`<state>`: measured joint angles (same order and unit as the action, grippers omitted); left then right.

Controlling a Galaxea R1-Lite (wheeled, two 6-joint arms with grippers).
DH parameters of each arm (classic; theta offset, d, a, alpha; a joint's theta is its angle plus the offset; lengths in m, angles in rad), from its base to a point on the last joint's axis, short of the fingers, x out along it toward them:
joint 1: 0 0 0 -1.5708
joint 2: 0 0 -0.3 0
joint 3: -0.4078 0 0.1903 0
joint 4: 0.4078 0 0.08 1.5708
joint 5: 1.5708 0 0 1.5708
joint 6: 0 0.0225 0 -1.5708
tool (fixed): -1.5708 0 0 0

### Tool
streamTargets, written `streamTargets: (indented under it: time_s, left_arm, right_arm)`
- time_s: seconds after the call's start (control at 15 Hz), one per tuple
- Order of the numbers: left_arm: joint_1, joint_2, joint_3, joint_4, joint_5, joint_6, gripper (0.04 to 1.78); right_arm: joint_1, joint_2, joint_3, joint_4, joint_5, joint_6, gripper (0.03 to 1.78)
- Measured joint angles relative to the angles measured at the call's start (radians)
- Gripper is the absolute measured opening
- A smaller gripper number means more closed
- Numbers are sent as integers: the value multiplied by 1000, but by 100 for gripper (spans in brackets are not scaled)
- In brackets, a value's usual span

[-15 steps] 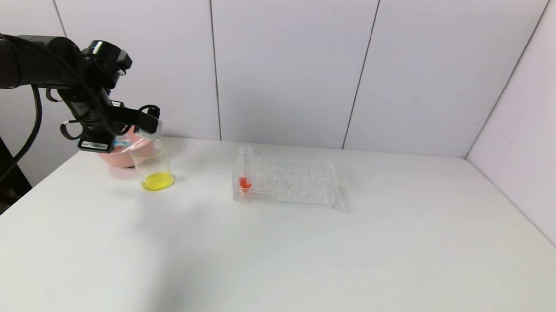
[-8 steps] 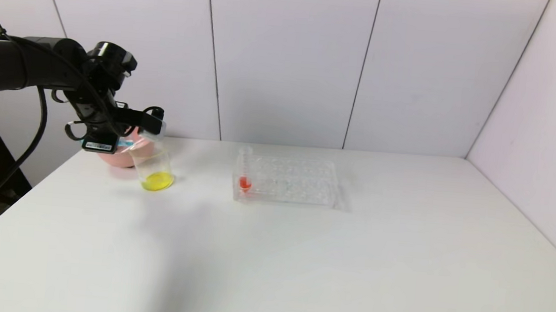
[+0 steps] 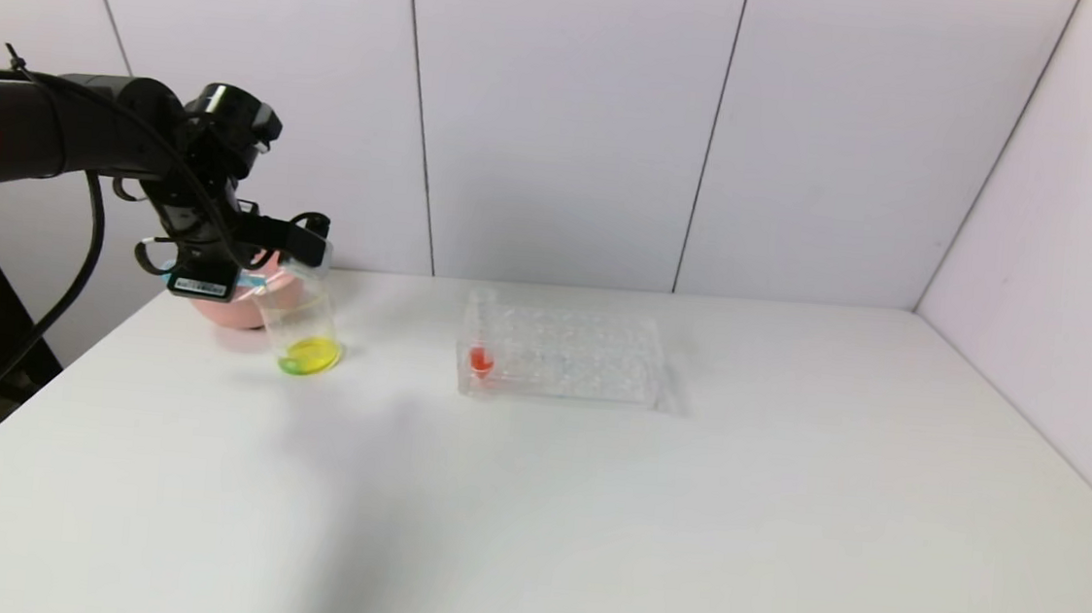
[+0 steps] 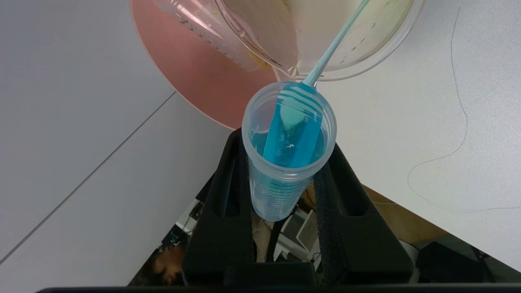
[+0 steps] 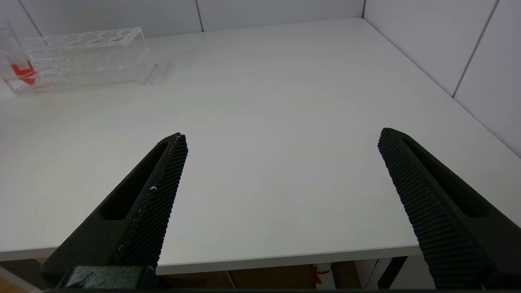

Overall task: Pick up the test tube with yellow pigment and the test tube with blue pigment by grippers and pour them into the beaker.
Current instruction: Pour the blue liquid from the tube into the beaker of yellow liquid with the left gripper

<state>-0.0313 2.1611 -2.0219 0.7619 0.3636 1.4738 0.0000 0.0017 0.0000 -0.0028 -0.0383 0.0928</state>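
Above beaker [image 3: 301,326] at table's [image 3: 589,505] far left: left gripper [image 4: 287,162] clamps tilted test tube with blue pigment [image 4: 287,142], blue stream running into beaker; right gripper [image 5: 281,154] idle, fingers spread wide, holding nothing

Bright even light; soft shadows on table [image 3: 589,505]; frames sharp.
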Motion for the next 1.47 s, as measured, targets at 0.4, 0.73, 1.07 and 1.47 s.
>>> streamTargets:
  time_s: [0.4,0.73,1.07,1.47]
  left_arm:
    - [-6,0,0,-1,13,0,45]
    - [-12,0,0,-1,32,0,45]
    - [-23,0,0,-2,54,0,45]
    - [-35,2,0,-10,121,7,45]
  right_arm:
    - [0,0,0,0,0,0,171]
    - [0,0,0,0,0,0,171]
    - [0,0,0,0,0,0,171]
    - [0,0,0,0,0,0,171]
